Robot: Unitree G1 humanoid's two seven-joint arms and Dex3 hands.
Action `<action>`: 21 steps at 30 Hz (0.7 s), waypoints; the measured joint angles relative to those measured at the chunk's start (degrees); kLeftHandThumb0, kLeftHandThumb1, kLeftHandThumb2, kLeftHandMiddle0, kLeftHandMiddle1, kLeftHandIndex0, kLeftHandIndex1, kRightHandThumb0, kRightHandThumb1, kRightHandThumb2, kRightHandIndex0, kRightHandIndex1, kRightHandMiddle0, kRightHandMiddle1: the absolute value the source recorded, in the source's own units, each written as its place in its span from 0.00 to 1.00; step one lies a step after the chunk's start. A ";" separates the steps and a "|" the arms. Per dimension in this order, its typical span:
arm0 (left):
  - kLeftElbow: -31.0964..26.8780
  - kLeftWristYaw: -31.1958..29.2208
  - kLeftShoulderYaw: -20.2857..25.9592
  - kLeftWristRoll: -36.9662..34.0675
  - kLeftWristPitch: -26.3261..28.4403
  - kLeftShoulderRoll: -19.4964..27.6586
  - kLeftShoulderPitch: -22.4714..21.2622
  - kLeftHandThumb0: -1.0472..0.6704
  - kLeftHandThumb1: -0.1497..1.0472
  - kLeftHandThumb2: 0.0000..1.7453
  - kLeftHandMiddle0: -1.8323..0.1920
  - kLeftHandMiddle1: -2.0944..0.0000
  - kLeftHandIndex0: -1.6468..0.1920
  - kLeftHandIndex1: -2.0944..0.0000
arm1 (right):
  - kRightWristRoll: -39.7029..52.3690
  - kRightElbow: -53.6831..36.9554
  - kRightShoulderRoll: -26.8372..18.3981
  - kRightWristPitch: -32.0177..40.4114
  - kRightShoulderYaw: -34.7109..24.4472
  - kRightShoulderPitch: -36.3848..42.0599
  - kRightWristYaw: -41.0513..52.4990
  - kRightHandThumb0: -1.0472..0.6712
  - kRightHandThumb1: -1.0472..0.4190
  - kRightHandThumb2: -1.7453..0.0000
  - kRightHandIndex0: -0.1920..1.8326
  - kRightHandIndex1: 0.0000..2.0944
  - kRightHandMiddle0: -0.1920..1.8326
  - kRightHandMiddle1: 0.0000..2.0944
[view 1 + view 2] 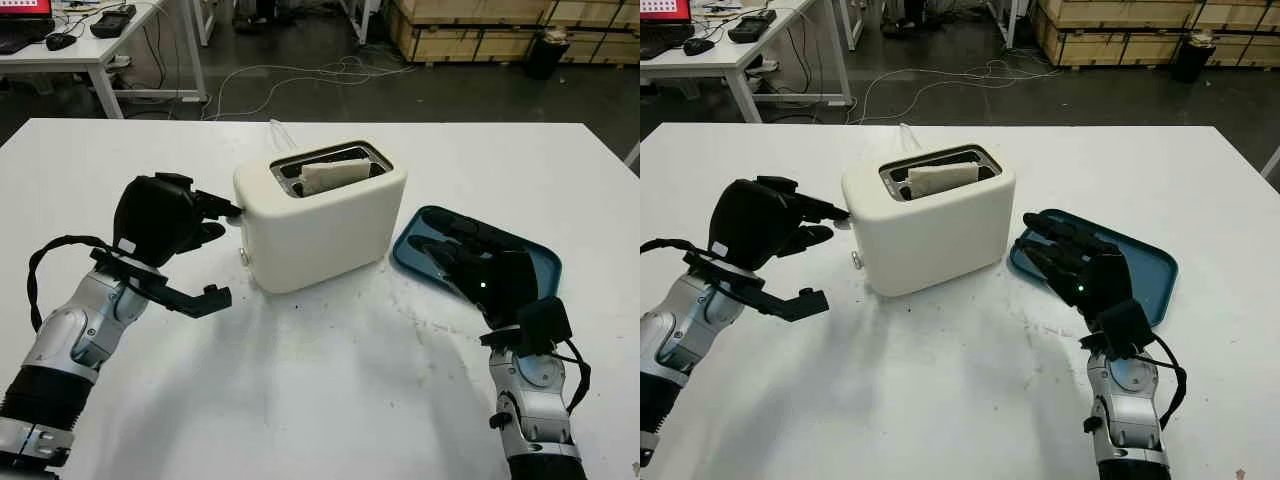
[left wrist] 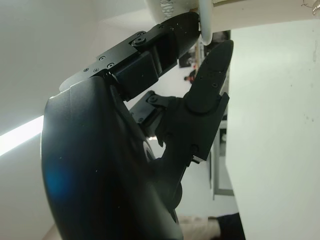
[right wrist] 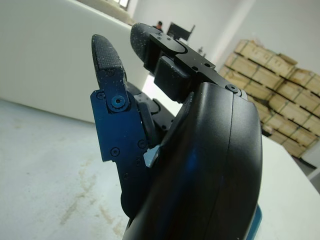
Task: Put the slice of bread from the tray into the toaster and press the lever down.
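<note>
The left hand [image 1: 170, 225] is sitting at the 9 o'clock side of the toaster [image 1: 320, 215], holding nothing, and one fingertip [image 1: 232, 211] is touching the lever [image 2: 205, 20] at that end. The bread [image 1: 333, 175] is already standing in the slot, with its top edge showing above the rim. The right hand [image 1: 480, 272] is hovering over the blue tray [image 1: 535, 260] at the toaster's 3 o'clock, open and holding nothing.

The risk, I think, is in the press. The fingertip is meeting the lever near its end, so it could slip off when pushing down. The toaster is light-looking and standing free on the white surface [image 1: 330, 390], so a push that is not straight down could slide or tip it toward 3 o'clock, and the right hand is not bracing it.

The left wrist view is showing the finger lying against the pale lever from very near, while the head views are giving only a small dark contact. The head views are showing the bread and the tray.
</note>
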 measured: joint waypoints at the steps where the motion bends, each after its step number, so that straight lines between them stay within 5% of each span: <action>1: 0.15 0.34 -0.11 0.00 -0.08 0.00 0.00 0.44 0.83 0.02 0.39 0.35 0.18 0.97 | 0.00 0.00 0.00 0.00 0.00 0.00 -0.01 0.35 0.09 0.99 0.61 0.01 0.57 0.00; 21: 0.81 0.98 -0.48 -0.06 -1.42 -0.09 0.00 0.42 0.89 0.04 0.41 0.32 0.15 0.94 | 0.05 -0.11 0.08 0.01 0.00 0.06 -0.14 0.38 0.09 1.00 0.61 0.00 0.57 0.00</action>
